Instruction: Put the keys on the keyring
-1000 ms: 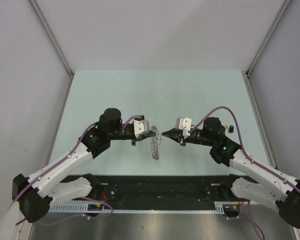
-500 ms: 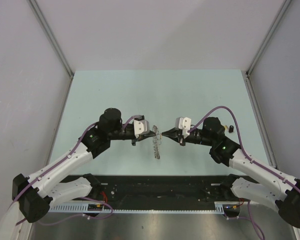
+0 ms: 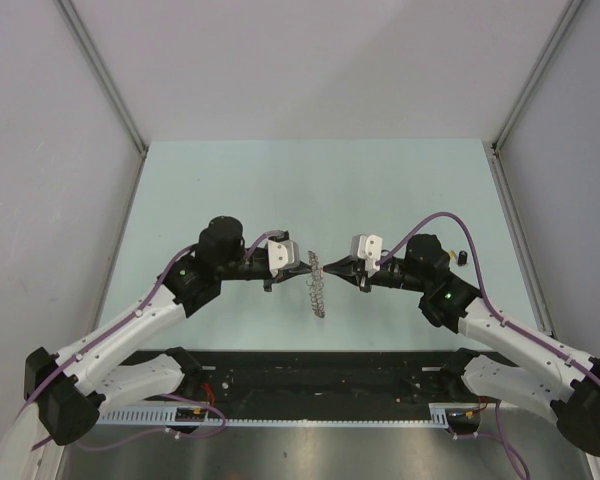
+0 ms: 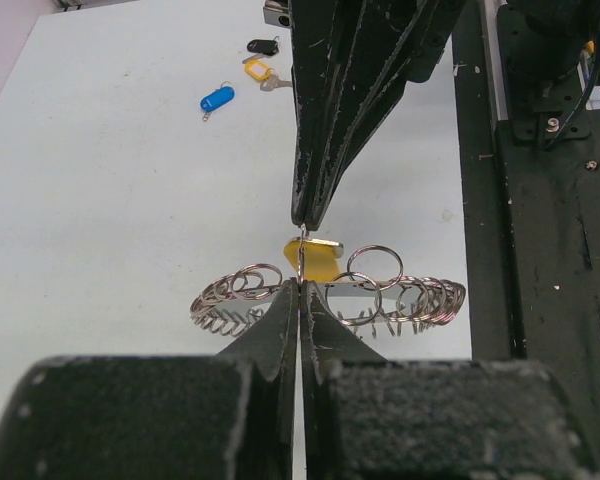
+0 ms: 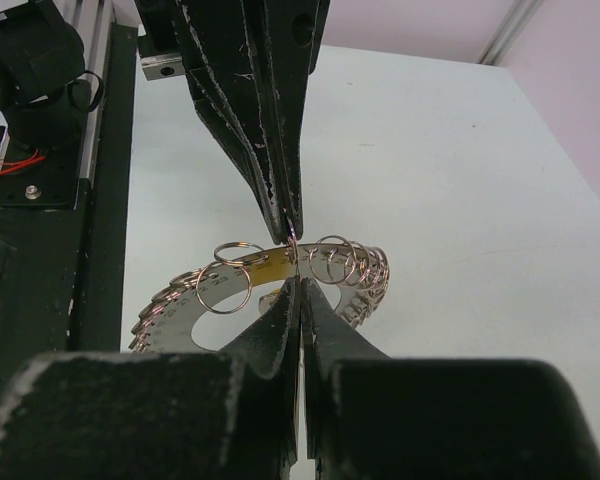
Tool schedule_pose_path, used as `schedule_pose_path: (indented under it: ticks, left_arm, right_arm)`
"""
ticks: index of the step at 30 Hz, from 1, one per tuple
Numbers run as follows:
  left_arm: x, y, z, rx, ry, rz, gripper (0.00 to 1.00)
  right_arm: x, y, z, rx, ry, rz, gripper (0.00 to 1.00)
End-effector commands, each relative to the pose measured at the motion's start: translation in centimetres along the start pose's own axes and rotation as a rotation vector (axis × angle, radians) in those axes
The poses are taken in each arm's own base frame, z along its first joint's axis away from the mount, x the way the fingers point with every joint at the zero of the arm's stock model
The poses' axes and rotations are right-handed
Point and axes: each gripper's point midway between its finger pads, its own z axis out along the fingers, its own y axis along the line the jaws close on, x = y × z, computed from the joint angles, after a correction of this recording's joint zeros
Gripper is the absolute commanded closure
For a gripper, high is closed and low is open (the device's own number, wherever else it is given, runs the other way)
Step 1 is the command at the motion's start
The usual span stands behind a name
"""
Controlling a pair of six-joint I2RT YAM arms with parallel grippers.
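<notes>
While the scalloped silvery metal keyring [image 4: 420, 300] stands upright | left end effector [image 4: 300, 295], right end effector [image 5: 298, 285]: pinched shut on it, tip-to-tip | likely threading yellow-headed key [image 4: 318, 262].

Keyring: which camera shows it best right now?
Right wrist. The keyring sits mid-frame, with its flat band, wide hole and small loops all clear. The left wrist view shows it nearly edge-on, as a row of coils. The top external view shows only a tiny, thin sliver.
</notes>
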Motion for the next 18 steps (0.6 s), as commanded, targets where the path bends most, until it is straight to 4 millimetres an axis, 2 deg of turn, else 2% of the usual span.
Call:
schedule_pose_path:
  ticks: [1,18]
  left_arm:
    - [-2.54,-0.06,-0.21,0.017,-0.070,0.071,0.99]
    - [-2.45,-0.33,0.21,0.033,-0.070,0.053,0.99]
  right_arm:
    - [-1.52,-0.16,-0.06,0.000,-0.053,-0.024,1.00]
    - [-2.16,0.11,0.31,-0.019,-0.085,-0.001,1.00]
